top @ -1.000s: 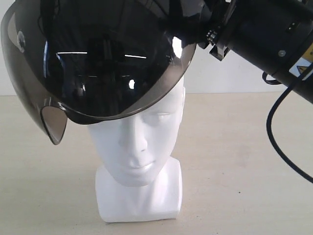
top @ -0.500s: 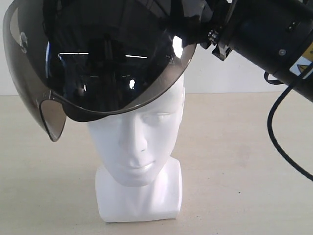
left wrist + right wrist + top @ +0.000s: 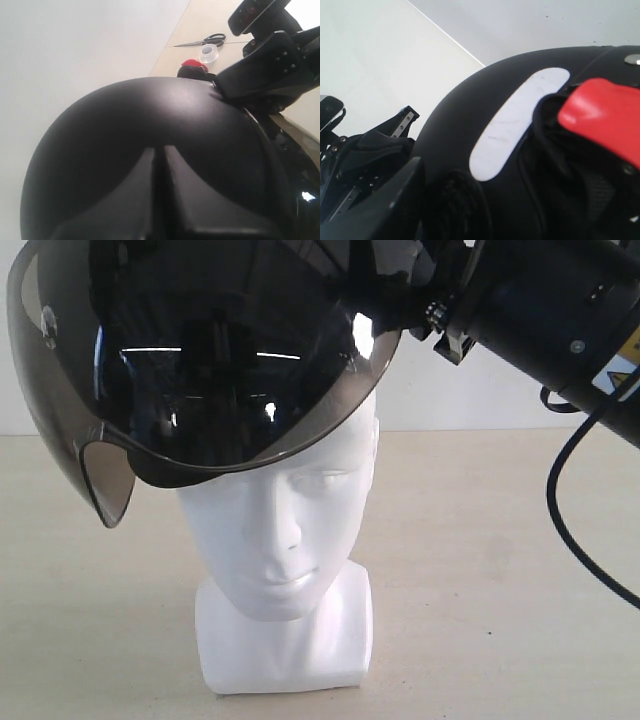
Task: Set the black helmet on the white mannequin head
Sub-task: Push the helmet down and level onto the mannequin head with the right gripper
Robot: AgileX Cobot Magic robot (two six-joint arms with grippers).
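Note:
The black helmet (image 3: 220, 360) hangs tilted over the white mannequin head (image 3: 280, 530), its smoky visor covering the crown and forehead while the face, neck and squarish base show. My right gripper (image 3: 262, 75) clamps the helmet's rim at the upper right; in the right wrist view one finger (image 3: 395, 200) lies outside the shell (image 3: 470, 115) beside the padded lining, a white oval sticker and a red strap tab. My left gripper (image 3: 159, 149) is shut, fingertips together against the matte dome (image 3: 125, 130), holding nothing.
A black cable (image 3: 560, 510) loops down from the right arm (image 3: 540, 310) over the beige table (image 3: 480, 570). Scissors (image 3: 202, 40), a clear tape roll (image 3: 209, 52) and a small red object (image 3: 194, 64) lie further along the table, beside a white wall.
The helmet has shifted slightly up and to the right, baring a little more of the mannequin's forehead. The head itself has not moved.

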